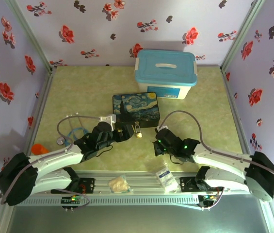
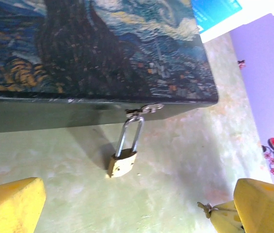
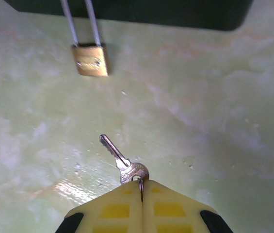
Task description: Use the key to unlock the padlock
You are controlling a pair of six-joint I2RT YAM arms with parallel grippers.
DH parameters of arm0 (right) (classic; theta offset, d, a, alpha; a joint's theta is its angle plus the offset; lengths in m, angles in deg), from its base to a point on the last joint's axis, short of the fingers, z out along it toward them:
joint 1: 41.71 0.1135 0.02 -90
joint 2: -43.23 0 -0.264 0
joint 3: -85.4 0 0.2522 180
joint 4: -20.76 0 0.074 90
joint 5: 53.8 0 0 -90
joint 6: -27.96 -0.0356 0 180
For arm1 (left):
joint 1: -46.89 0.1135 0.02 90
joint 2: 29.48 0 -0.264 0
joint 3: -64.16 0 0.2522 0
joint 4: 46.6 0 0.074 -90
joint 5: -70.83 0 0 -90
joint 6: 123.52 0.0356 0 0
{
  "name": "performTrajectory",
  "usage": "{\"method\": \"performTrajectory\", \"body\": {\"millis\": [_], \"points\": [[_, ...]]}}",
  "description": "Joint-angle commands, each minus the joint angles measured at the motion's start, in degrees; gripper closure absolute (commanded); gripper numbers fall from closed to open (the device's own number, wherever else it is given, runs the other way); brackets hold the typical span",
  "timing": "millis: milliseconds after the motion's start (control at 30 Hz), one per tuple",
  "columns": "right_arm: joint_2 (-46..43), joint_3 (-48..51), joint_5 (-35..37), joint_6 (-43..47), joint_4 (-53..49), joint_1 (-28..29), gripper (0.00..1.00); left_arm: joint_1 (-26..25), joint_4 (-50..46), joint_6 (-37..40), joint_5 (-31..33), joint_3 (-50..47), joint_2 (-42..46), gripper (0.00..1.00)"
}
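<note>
We are pinching the key (image 3: 122, 162) by its ring in our clamped right gripper (image 3: 140, 188), near the padlock (image 3: 90, 59) hanging off the tin box (image 2: 103, 48); our left gripper (image 2: 137, 208) is gaping empty, so the padlock may slide.

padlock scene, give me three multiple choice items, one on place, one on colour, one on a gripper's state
1. Where is the padlock?
A. hanging from the hasp on the box
B. lying on top of the box
C. standing upright, free of the box

2. What colour is the padlock's body?
A. black
B. brass-gold
C. red

3. How is the right gripper?
A. wide open
B. shut on the key
C. shut on the padlock

Answers:
1 A, its shackle loops through the hasp at the box's front edge.
2 B, the body shows gold in both wrist views.
3 B, the fingers meet at the key's head, and the blade sticks out towards the padlock.
</note>
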Motion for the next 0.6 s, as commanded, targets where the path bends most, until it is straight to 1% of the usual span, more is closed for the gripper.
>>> {"method": "performTrajectory", "body": {"millis": [0, 167, 267, 400, 467, 533, 567], "points": [[-4.19, -0.49, -2.97, 6.85, -0.1, -0.37, 1.0, -0.52, 7.28, -1.24, -3.09, -1.19, -0.13, 0.0], [-9.79, -0.58, -6.51, 10.39, 5.0, -0.37, 1.0, -1.02, 10.37, -4.4, -5.03, -0.46, -0.65, 0.0], [-11.29, 0.26, -9.27, 11.54, 10.3, -0.4, 1.0, -1.63, 15.17, -7.03, -7.47, -0.49, -2.5, 0.0], [-9.01, -1.19, -11.48, 12.37, 13.33, -0.43, 1.0, -3.23, 23.06, -10.08, -9.35, -0.76, -6.14, 0.02], [-7.35, -2.07, -11.95, 12.56, 14.2, -0.36, 1.0, -3.85, 24.49, -10.28, -9.36, -0.43, -7.73, 0.05], [-5.81, -2.67, -12.11, 12.6, 14.64, -0.41, 1.0, -4.12, 25.27, -10.51, -9.43, -0.24, -8.89, 0.11], [-5.11, -3.04, -12.12, 12.65, 14.72, -0.4, 1.0, -4.16, 25.91, -10.75, -9.29, -0.48, -9.28, 0.11]]}}
